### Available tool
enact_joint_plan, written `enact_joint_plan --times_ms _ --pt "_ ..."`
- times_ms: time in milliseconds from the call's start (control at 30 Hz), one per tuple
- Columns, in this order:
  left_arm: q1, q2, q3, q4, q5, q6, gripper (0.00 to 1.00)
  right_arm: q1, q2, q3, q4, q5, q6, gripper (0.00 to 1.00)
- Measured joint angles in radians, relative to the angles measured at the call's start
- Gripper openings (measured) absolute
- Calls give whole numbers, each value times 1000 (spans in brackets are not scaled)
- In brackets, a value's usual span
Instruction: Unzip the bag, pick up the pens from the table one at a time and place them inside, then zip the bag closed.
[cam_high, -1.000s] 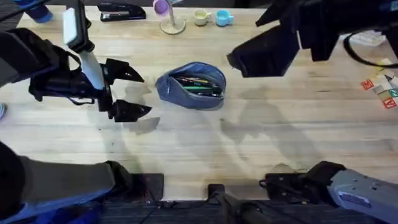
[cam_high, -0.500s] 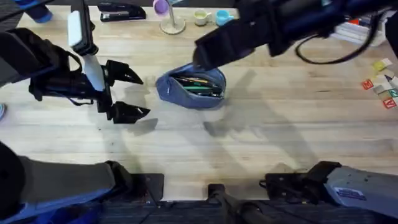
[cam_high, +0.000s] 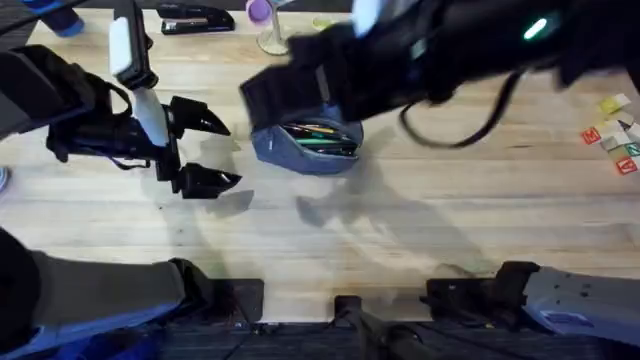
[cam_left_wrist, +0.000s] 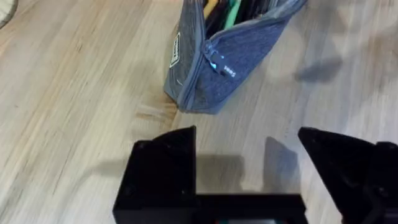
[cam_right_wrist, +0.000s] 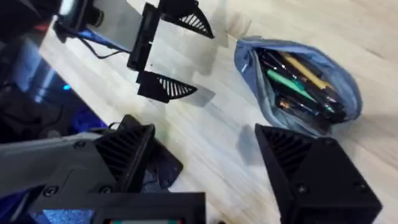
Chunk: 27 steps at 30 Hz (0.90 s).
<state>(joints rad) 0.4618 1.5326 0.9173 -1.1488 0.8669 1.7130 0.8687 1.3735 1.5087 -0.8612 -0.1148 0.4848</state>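
The grey-blue bag (cam_high: 306, 147) lies unzipped at mid-table, with several pens (cam_high: 322, 134) inside it, green, yellow and dark ones. My left gripper (cam_high: 206, 150) hovers open just left of the bag, nothing between its fingers. In the left wrist view the bag (cam_left_wrist: 231, 55) is a short way beyond the left gripper (cam_left_wrist: 249, 163), and pen ends (cam_left_wrist: 231, 9) poke up from its mouth. My right arm crosses high over the bag as a dark blur, with its gripper (cam_high: 285, 95) above the bag's left end. The right gripper (cam_right_wrist: 214, 168) is open and empty over the bag (cam_right_wrist: 298, 93) and pens (cam_right_wrist: 297, 79).
A black stapler (cam_high: 195, 18) and a purple-topped stand (cam_high: 270, 28) sit along the far edge. Small coloured tiles (cam_high: 618, 138) lie at the right edge. Bare wooden table (cam_high: 400, 250) stretches in front of the bag. The left gripper (cam_right_wrist: 166, 57) appears in the right wrist view.
The right arm swept leftward from the back right, now high over the bag's left end. The left arm and the bag have stayed put.
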Motion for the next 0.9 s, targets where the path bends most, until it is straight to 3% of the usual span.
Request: enact_joint_plan --times_ms 367,900 --pt "0 0 0 0 0 0 992 143 1 -143 181 240 234 996" --pt "0 0 0 0 0 0 993 189 69 -157 233 284 304 997"
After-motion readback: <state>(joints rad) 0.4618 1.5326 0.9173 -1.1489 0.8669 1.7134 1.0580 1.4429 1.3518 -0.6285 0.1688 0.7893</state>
